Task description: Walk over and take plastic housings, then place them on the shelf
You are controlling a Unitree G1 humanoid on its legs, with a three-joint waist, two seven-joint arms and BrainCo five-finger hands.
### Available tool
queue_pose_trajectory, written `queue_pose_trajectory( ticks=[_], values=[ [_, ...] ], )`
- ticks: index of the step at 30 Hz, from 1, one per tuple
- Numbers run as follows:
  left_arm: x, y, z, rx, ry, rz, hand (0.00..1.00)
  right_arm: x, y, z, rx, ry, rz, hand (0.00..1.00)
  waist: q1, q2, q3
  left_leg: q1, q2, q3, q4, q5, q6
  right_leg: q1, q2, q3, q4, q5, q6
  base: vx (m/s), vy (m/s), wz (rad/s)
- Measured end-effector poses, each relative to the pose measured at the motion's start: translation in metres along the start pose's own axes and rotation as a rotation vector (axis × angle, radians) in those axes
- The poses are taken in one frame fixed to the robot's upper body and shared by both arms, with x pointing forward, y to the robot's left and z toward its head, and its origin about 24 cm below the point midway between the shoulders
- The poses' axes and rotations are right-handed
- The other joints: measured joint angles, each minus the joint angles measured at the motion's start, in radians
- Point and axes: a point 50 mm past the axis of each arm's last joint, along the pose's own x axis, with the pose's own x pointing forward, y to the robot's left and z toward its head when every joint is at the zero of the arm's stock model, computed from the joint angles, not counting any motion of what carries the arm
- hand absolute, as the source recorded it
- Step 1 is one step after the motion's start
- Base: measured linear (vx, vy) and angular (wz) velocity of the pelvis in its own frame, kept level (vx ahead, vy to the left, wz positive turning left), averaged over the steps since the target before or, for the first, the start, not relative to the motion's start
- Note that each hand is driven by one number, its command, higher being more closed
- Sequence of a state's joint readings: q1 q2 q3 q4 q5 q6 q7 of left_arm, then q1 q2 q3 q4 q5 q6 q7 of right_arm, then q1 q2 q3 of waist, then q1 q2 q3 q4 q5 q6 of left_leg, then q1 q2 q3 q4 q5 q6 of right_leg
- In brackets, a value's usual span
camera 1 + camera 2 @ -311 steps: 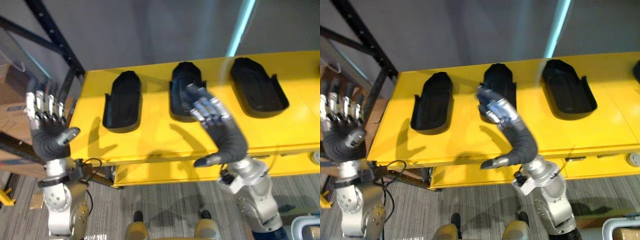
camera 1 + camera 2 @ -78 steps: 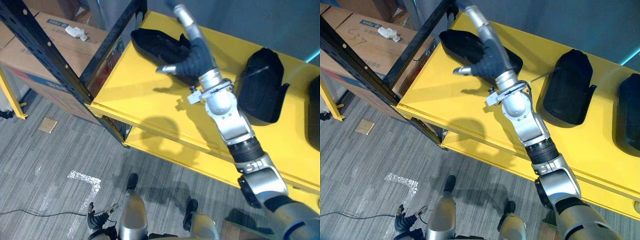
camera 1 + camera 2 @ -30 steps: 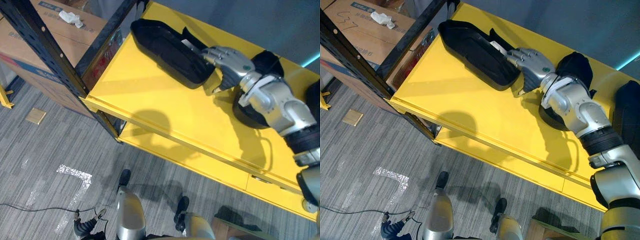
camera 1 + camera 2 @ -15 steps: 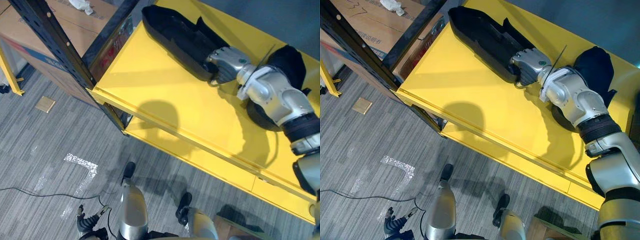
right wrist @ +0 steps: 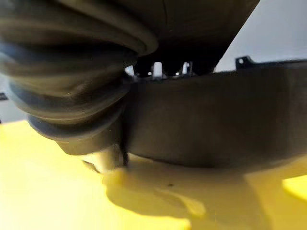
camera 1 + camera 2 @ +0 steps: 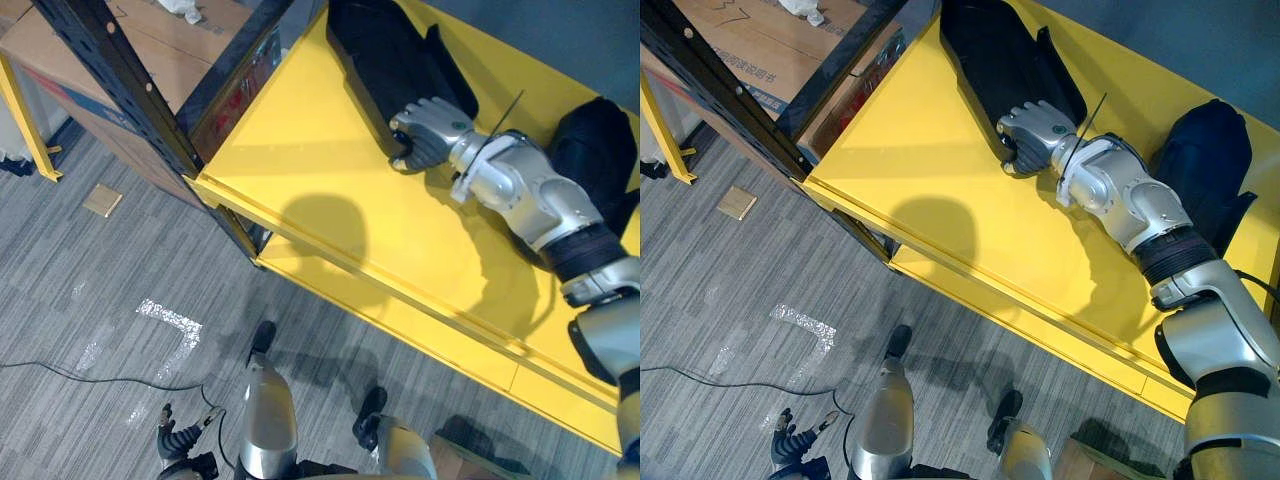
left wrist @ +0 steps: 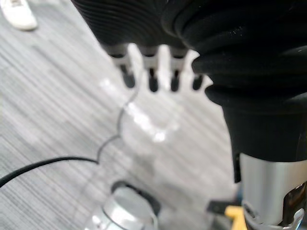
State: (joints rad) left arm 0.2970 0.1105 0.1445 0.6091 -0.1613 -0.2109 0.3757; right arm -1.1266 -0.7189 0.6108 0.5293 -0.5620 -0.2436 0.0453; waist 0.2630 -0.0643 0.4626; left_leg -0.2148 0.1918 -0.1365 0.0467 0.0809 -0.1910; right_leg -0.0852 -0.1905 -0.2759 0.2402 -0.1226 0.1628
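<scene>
Precariously, the right robot hand (image 6: 425,130) grips one end of the long black plastic housing (image 6: 380,50) on the yellow worktop (image 6: 300,170), so lifting may tip it loose.

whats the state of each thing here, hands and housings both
right hand, fingers curled over the near housing's rim, gripping it
near housing, open side up, one end gripped
second housing, lying free on the yellow table
left hand, fingers relaxed, holding nothing, down over the floor
</scene>
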Motion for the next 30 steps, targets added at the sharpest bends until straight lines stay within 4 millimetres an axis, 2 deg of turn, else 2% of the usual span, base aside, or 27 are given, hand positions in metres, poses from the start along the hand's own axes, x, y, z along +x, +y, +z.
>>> queue_pose_trajectory(
  ticks=[6, 14, 18, 24, 30],
  values=[
    [0.001, -0.001, 0.002, -0.002, -0.006, -0.002, 0.00, 0.003, 0.001, 0.006, 0.055, 0.036, -0.022, 1.00, 0.000, -0.006, 0.003, 0.004, 0.001, 0.005, 0.000, 0.000, 0.000, 0.001, 0.000, 0.004, -0.001, 0.000, 0.000, 0.00, 0.002, -0.01],
    [0.002, -0.003, 0.003, -0.005, -0.008, -0.002, 0.00, 0.000, 0.009, 0.012, 0.246, 0.172, -0.089, 1.00, -0.001, -0.018, 0.008, 0.033, 0.003, 0.028, -0.006, -0.001, 0.000, 0.011, 0.000, 0.029, -0.002, 0.002, 0.001, 0.00, 0.004, -0.07],
    [0.001, -0.004, 0.002, 0.001, -0.003, -0.004, 0.00, -0.004, 0.019, 0.016, 0.329, 0.223, -0.087, 1.00, -0.019, -0.033, 0.005, 0.044, 0.005, 0.039, -0.009, -0.001, 0.000, 0.017, 0.001, 0.037, -0.007, 0.006, 0.003, -0.01, 0.006, -0.07],
    [0.000, -0.002, -0.006, 0.020, 0.026, 0.033, 0.00, -0.001, 0.025, 0.022, 0.394, 0.270, -0.047, 1.00, -0.031, -0.047, -0.003, 0.076, 0.006, 0.067, -0.018, -0.001, 0.001, 0.034, 0.001, 0.061, -0.026, 0.021, 0.007, -0.01, 0.012, -0.12],
    [0.000, 0.000, -0.008, 0.044, 0.044, 0.065, 0.00, -0.001, 0.031, 0.024, 0.431, 0.269, -0.016, 1.00, -0.035, -0.091, -0.035, 0.080, 0.005, 0.069, -0.020, -0.001, 0.001, 0.044, 0.002, 0.061, -0.044, 0.029, 0.009, 0.00, 0.000, 0.00]
  ],
)
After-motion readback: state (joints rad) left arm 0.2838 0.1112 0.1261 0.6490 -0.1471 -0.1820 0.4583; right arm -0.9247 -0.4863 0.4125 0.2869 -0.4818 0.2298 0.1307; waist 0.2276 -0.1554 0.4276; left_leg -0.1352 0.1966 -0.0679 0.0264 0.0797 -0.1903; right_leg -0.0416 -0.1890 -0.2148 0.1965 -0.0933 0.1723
